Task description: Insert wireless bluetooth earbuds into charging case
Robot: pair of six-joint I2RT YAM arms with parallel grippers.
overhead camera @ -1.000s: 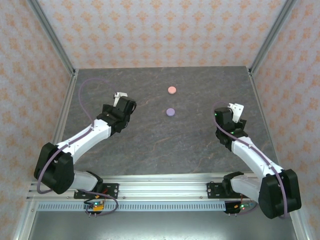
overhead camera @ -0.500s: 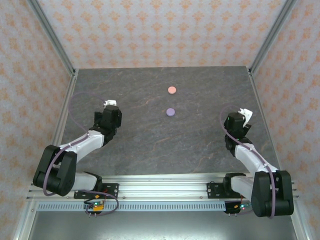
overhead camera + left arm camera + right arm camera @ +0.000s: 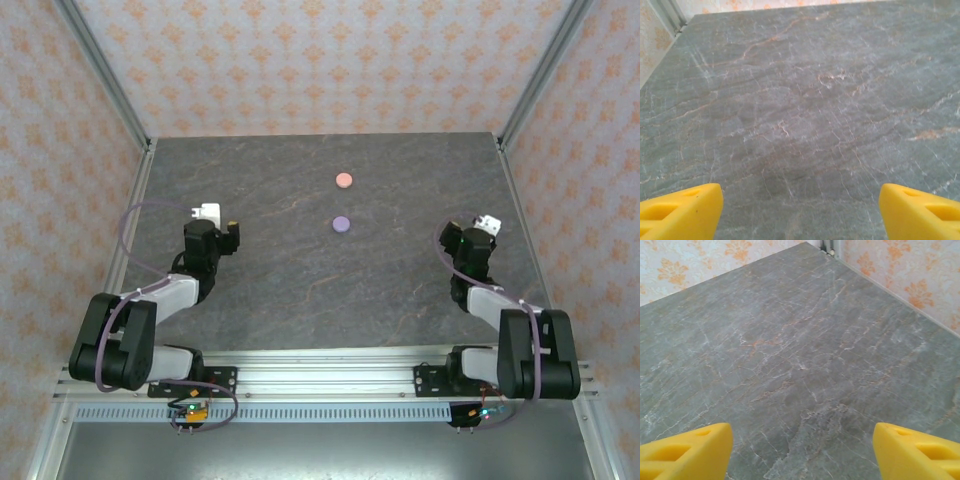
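Standing by the near edge, I see two small round cases lying flat on the dark, veined stone tabletop (image 3: 300, 290). The pink case (image 3: 344, 181) sits toward the far edge, about midway across, and the purple case (image 3: 341, 225) lies near it but apart, a little closer to the centre. Both look like plain discs from above; they are too small for me to tell whether their lids are shut. The left arm is folded back on itself close to the left edge, and the left gripper (image 3: 215, 228) is well apart from both cases. Its wrist camera shows the two yellow fingers (image 3: 680, 210) spread wide at the bottom corners, with bare stone between them and nothing held. The right arm is folded the same way by the right edge, the right gripper (image 3: 472, 236) also well away from the cases. Its yellow fingers (image 3: 685, 450) are parted just as widely over bare stone. Open grey stone lies between each gripper and the cases. A thin purple cable (image 3: 135, 215) loops above the left arm, and another curls beside the right one. Wallpapered walls (image 3: 320, 60) with an orange pattern close the table in on three sides, metal posts (image 3: 105, 70) run up at the far corners, and a slotted metal rail (image 3: 320, 375) along the near edge carries both arm bases.
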